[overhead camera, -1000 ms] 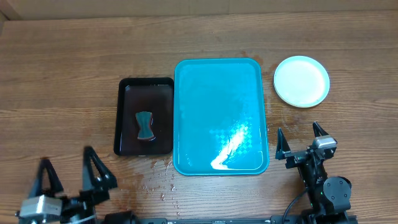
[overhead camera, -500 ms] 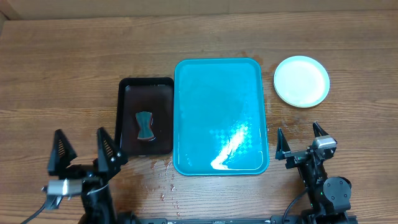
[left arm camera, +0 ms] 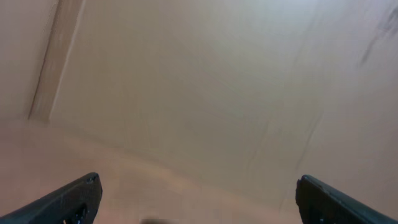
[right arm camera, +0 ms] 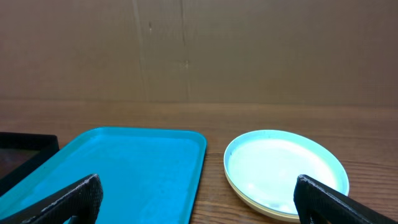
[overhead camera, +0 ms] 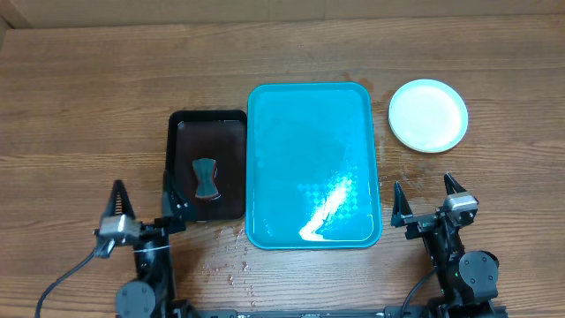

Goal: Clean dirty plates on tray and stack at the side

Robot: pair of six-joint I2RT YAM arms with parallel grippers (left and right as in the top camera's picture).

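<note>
The teal tray (overhead camera: 313,165) lies at the table's centre with nothing on it, its surface wet and shiny. To its right, off the tray, the plates (overhead camera: 428,116) sit stacked, a mint-white one on top with a yellow-green rim under it (right arm camera: 283,171); no red smear shows. My right gripper (overhead camera: 424,196) stands open near the table's front, below the plates, holding nothing. My left gripper (overhead camera: 141,199) is open and bare too, just off the black tray's front left corner. In the left wrist view only blurred beige shows between the fingers (left arm camera: 74,199).
A smaller black tray (overhead camera: 206,165) lies against the teal tray's left side, holding a dark sponge (overhead camera: 205,177). Water drops (overhead camera: 231,256) speckle the wood in front of both trays. A cardboard wall closes off the far side of the table (right arm camera: 186,50).
My left arm has swung from the front left corner rightwards and forwards to the black tray's front corner, still open. The right arm, plates and trays have not moved.
</note>
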